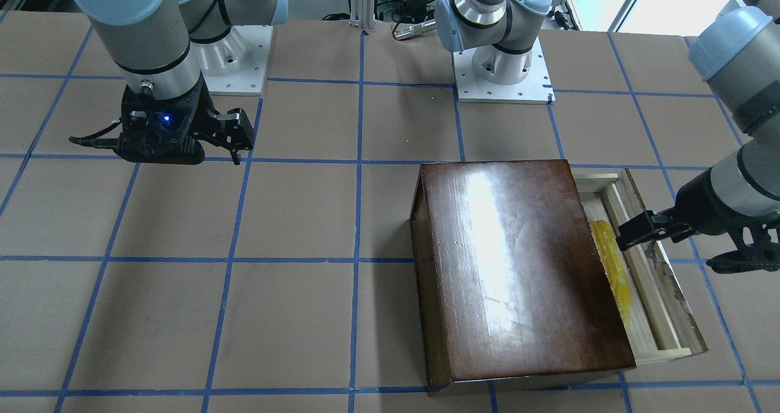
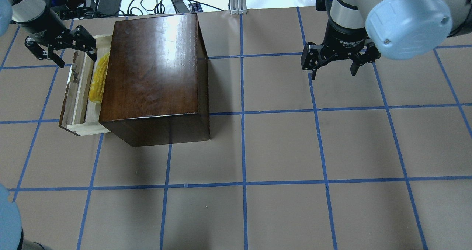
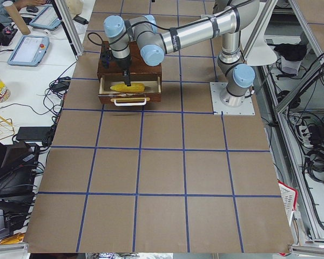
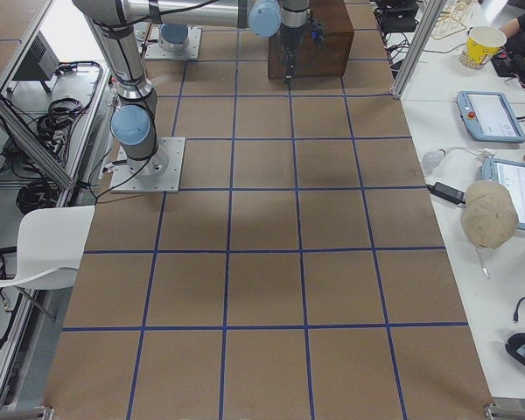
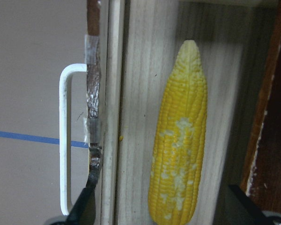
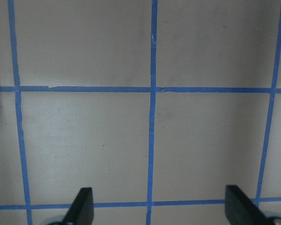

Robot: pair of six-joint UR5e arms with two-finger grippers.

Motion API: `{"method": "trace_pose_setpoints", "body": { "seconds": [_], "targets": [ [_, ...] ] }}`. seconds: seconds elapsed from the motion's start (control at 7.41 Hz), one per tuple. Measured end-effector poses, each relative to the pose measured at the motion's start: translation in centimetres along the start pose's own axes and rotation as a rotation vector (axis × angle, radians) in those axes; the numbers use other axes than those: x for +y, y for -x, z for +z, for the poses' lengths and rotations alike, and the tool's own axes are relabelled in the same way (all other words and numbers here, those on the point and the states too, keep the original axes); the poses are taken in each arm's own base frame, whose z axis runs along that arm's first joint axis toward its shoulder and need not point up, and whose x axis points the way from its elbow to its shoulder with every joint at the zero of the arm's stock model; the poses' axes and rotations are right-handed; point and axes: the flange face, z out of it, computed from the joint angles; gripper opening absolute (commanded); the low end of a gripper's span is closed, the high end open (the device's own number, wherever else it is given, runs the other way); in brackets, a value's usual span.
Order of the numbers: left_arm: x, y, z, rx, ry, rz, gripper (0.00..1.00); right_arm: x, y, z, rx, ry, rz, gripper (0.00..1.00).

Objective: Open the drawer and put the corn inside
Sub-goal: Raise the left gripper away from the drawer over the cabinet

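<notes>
Corn [image 5: 180, 136] lay flat in the pulled-out drawer [image 2: 70, 95], lengthwise, just beside the mouth of the box [image 2: 155, 69]. Left end effector [image 2: 76, 58] hovered over the drawer's far end, jaws spread, pinching nothing. One of its fingers [image 5: 86, 206] hung above the front panel, near the white handle [image 5: 64, 140]. Right end effector [image 2: 333, 73] hung spread over bare bench [image 2: 280, 150], well apart. Risk, as judged: a careless descent could snag that finger on panel or handle, jerking the drawer and rolling the cob.

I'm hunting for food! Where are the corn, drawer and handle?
corn [image 5: 180, 140], left wrist view, middle of the cob.
drawer [image 2: 78, 99], overhead view, its pale wooden rim.
handle [image 5: 62, 140], left wrist view, long white bar.
</notes>
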Motion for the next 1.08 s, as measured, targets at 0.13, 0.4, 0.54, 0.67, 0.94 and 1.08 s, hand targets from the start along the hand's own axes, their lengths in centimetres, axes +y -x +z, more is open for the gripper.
{"method": "trace_pose_setpoints", "body": {
  "seconds": [0.13, 0.4, 0.54, 0.67, 0.94, 1.08],
  "targets": [
    [0.7, -1.2, -1.7, -0.002, 0.000, 0.005, 1.00, 0.0, 0.0, 0.0, 0.000, 0.000, 0.000, 1.00],
    [2.6, -5.9, -4.9, -0.007, -0.009, 0.012, 1.00, 0.0, 0.0, 0.0, 0.000, 0.000, 0.000, 1.00],
    [4.1, -9.3, -6.2, -0.010, -0.025, 0.043, 1.00, 0.0, 0.0, 0.0, -0.001, 0.000, 0.000, 1.00],
    [6.1, -12.8, -7.4, -0.012, -0.041, 0.085, 1.00, 0.0, 0.0, 0.0, -0.002, 0.000, 0.000, 1.00],
    [11.0, -17.2, -8.5, -0.016, -0.017, 0.156, 1.00, 0.0, 0.0, 0.0, -0.003, 0.001, 0.000, 1.00],
    [13.1, -17.7, -8.8, -0.013, -0.012, 0.167, 1.00, 0.0, 0.0, 0.0, -0.003, 0.001, 0.000, 1.00]
  ]
}}
